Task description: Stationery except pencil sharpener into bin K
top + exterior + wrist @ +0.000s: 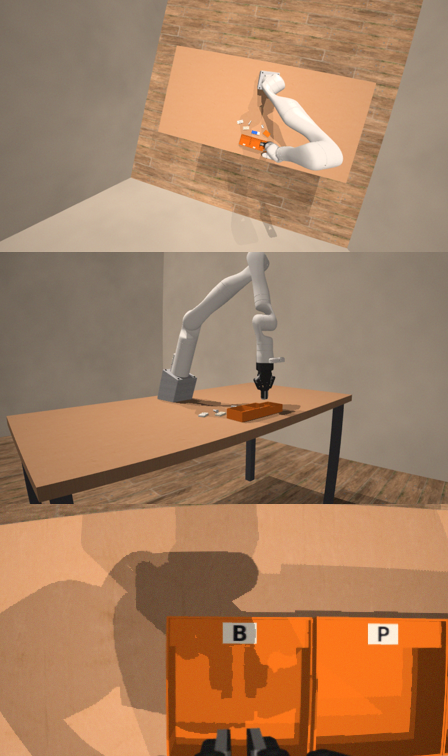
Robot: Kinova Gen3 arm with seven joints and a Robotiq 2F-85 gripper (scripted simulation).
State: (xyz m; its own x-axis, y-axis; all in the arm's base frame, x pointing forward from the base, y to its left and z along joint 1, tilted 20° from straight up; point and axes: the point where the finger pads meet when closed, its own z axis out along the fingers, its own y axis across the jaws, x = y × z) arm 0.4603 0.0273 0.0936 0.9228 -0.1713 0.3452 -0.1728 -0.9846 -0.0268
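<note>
An orange tray [252,142] with three bins in a row stands near the table's front edge. In the wrist view I see the bin marked B [240,679] and the bin marked P [382,679]; both look empty, and bin K is out of that frame. My gripper [239,743] [264,396] hangs above bin B at the tray's end, fingers shut with a narrow gap and nothing visible between them. A blue and white eraser [255,132], an orange pad [266,133] and a small white thing [262,126] lie on the table behind the tray.
Two white domino-like tiles [240,121] [246,127] and a small white piece [249,122] lie left of those things. The arm's grey base [268,78] stands further back. The table edge runs just in front of the tray.
</note>
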